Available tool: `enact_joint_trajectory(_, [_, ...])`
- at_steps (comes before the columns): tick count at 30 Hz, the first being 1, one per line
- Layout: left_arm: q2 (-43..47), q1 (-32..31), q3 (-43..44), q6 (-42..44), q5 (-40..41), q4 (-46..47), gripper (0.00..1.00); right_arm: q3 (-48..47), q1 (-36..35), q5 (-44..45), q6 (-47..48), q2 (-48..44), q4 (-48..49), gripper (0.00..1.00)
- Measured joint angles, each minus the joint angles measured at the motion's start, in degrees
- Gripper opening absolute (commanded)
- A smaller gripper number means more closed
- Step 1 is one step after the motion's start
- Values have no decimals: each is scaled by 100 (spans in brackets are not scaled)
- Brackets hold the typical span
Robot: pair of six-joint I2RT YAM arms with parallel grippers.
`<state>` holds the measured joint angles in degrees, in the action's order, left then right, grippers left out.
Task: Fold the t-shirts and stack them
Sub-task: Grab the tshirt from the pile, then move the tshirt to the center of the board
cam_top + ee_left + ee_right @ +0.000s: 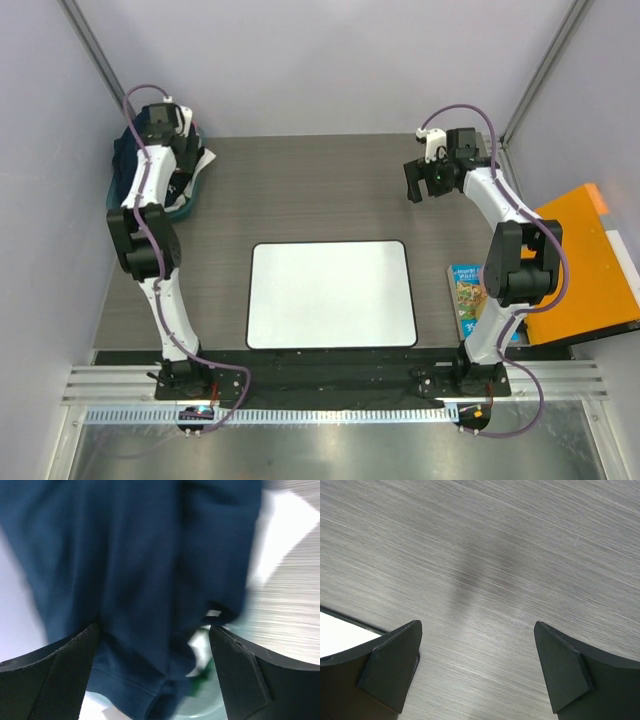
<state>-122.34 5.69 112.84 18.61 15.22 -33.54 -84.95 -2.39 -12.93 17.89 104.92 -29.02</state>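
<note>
At ten o'clock on the table [300, 190], hard against the left wall, lies a heap of clothes, and the navy t-shirt [125, 555] sits on that heap. The left gripper [154, 630] is down over it, jaws spread wide with the blue cloth bunched between and beneath the two fingers; they straddle the cloth rather than pinch it. A bit of white and green cloth [200, 652] shows under the shirt's hem near the right finger. The table top is dark grey with a fine wood-grain streak running across it, and pale, plain walls [330, 60] close it in on the far side and both flanks. A white mat [330, 295] with rounded corners and a thin dark border lies flat at the centre, reaching toward six o'clock. At two o'clock the right gripper [477, 627] hangs above bare table, jaws released and holding nothing; one corner of the mat shows at the left edge of its wrist view. Off the table's edge at three to four o'clock rests an orange panel [580, 270], and a colourful book [465, 295] lies just beside the right arm at four o'clock. Along the six o'clock edge run a metal rail [100, 385] and a brushed steel sheet [330, 450].
</note>
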Motion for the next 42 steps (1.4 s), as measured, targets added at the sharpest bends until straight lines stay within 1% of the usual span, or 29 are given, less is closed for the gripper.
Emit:
enact_joint_trajectory(3, [-70,162,254,7,398,-227,91,-52,0,-52,50,9,-103,100])
enact_joint_trajectory(6, [81,203,236,13,702,-232,90,-74,0,-107,85,9,-129,100])
enact_joint_trajectory(8, [210,190,136,26,798,-214,86,-74,0,-127,109,11,-157,100])
enact_joint_trajectory(10, [356,177,-37,37,866,-210,71,-79,0,-133,136,13,-173,100])
enact_joint_trajectory(14, [420,166,-356,125,903,-181,55,-225,0,-133,146,116,-227,100])
enact_joint_trajectory(15, [404,166,-446,138,905,-195,34,-286,0,-136,146,162,-227,100])
enact_joint_trajectory(17, [328,173,-553,131,907,-208,0,-330,0,-138,146,190,-229,99])
enact_joint_trajectory(21, [146,181,-575,146,898,-212,0,-356,0,-138,146,197,-229,99])
enact_joint_trajectory(24, [170,184,-573,105,769,-216,0,-350,0,-138,146,195,-229,99])
enact_joint_trajectory(29, [507,157,-518,-116,107,-319,0,-247,0,-138,146,192,-181,98])
enact_joint_trajectory(30, [616,142,-490,-173,-94,-339,0,-221,0,-138,146,192,-181,98])
enact_joint_trajectory(34, [1333,-92,-286,-337,-1384,-387,0,-166,0,-140,146,181,-188,98])
enact_joint_trajectory(37, [1799,-581,70,-385,-2465,-463,0,-166,0,-129,146,114,-160,97])
enact_joint_trajectory(39, [1915,-1010,417,-457,-3084,-520,0,-164,-4,-111,146,39,-98,97])
enact_joint_trajectory(40, [1912,-1305,688,-529,-3526,-535,5,-155,-13,-72,133,-31,-17,98])
enact_joint_trajectory(41, [1878,-1541,885,-619,-3805,-562,27,-151,-22,-44,118,-87,39,98])
enact_joint_trajectory(42, [1788,-1805,1143,-704,-4177,-584,58,-149,-46,26,74,-170,166,99])
